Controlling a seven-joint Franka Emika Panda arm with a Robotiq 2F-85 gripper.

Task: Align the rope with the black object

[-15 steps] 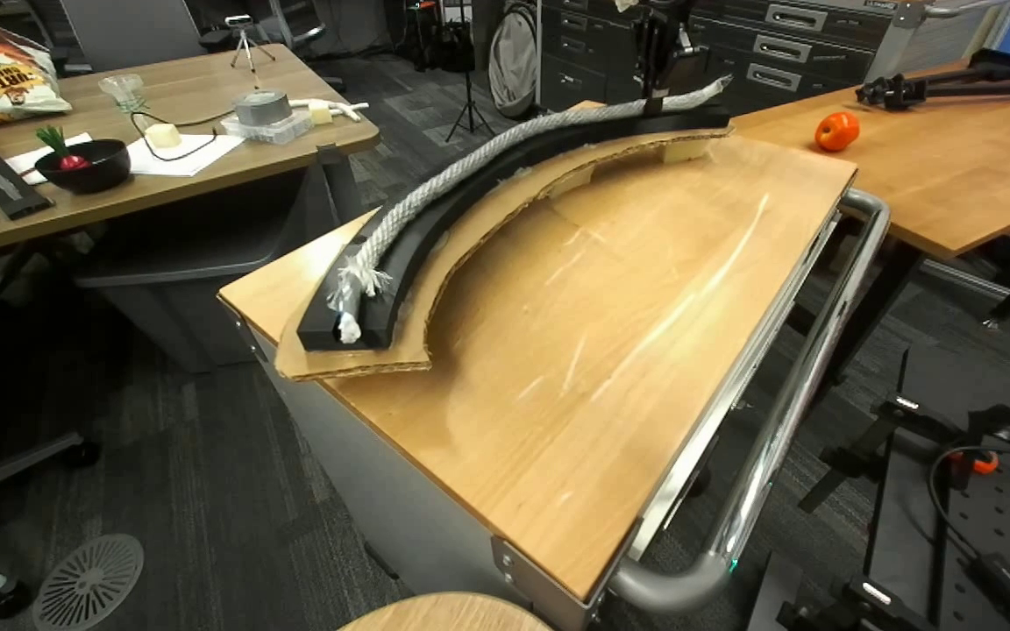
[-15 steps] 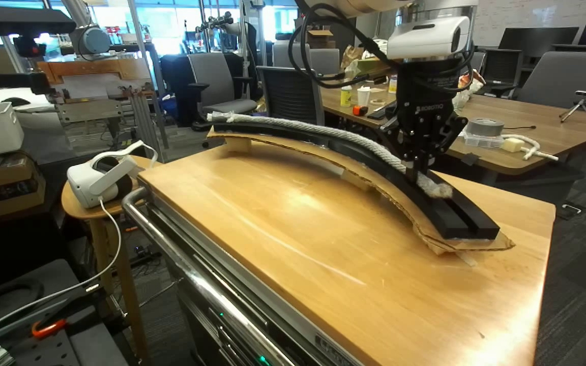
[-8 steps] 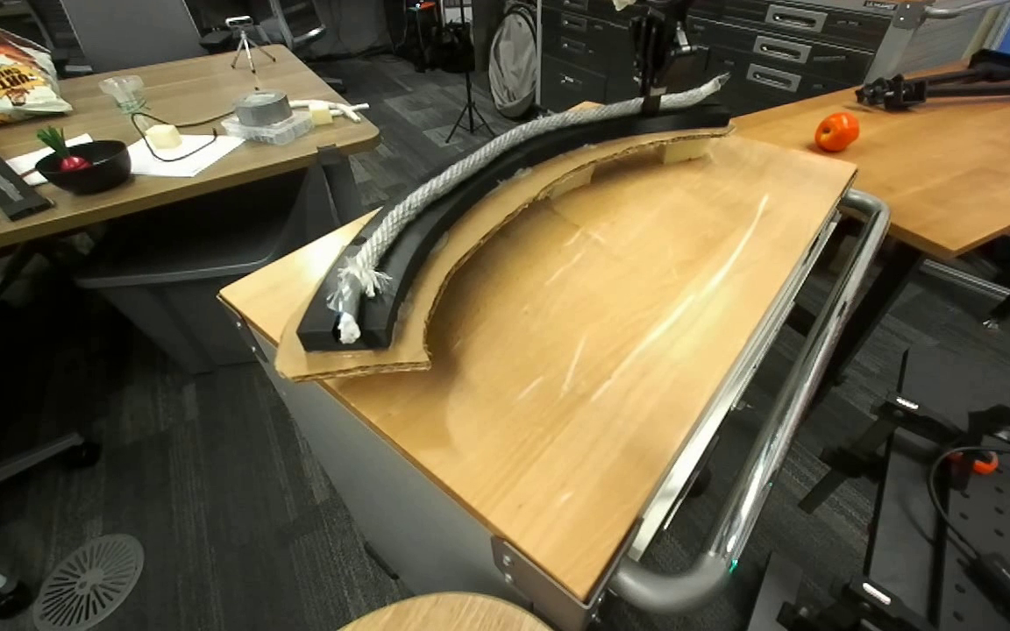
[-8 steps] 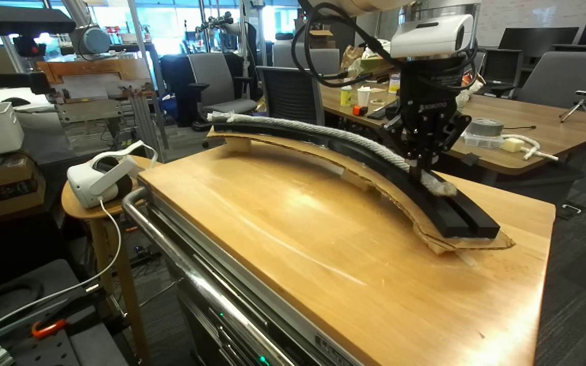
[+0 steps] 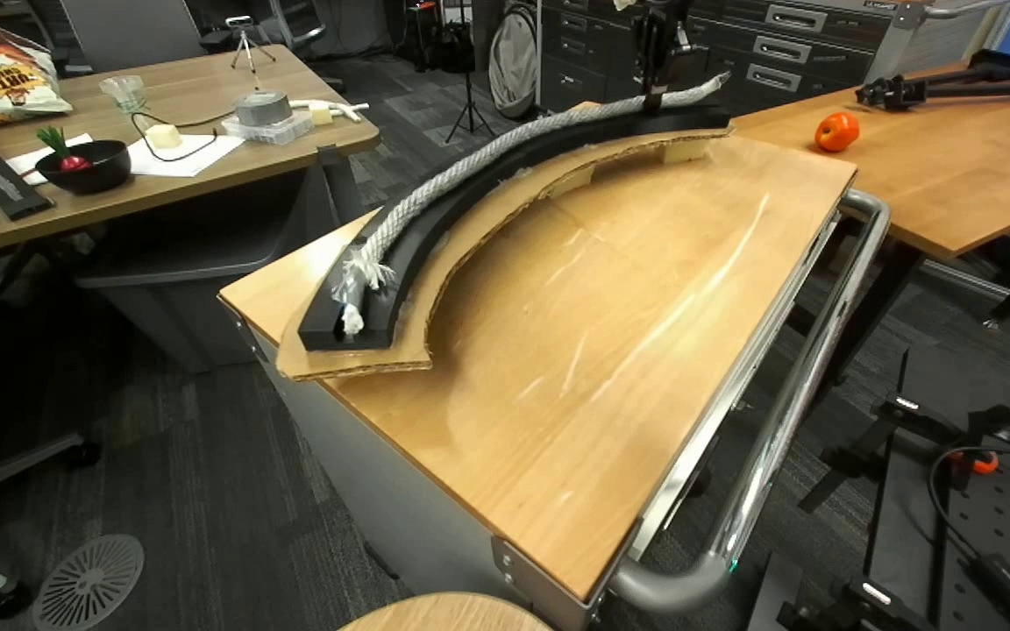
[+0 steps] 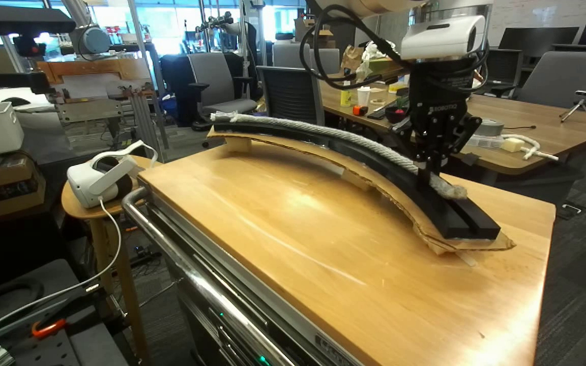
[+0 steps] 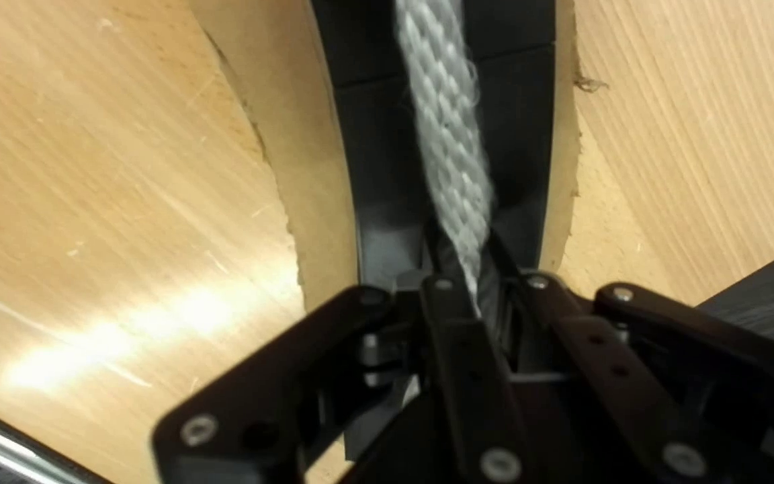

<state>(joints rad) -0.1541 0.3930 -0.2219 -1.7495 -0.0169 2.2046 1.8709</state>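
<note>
the rope (image 7: pixel 446 114) is running through the gripper (image 7: pixel 464 249), and i am pinching it narrowly between the jaws, close to one end. ahead of the gripper in the wrist view it is lying over the middle of the black object (image 7: pixel 383 141), and in both exterior views it is following the arc as far as the frayed end (image 5: pixel 367 265), well apart from the gripper. beneath the gripper, cardboard (image 7: pixel 306 168) is showing along both sides of the black object, between it and the table (image 6: pixel 425 315).

i am judging this as the last stretch: the short tail (image 5: pixel 693 97) just past the gripper is looking raised in an exterior view, though how far it is sitting above the black object i am not able to tell. what is worrying me is pull. if i am tugging outward too hard, the frayed end, with nothing visible pinning it, could be sliding toward the gripper and coming up short. if i am letting go while that tail is leaning past the outer edge, the rope's own stiffness could be springing it off sideways. and if i am pressing too low, the jaws could be knocking the black object or shifting the cardboard under it.
</note>
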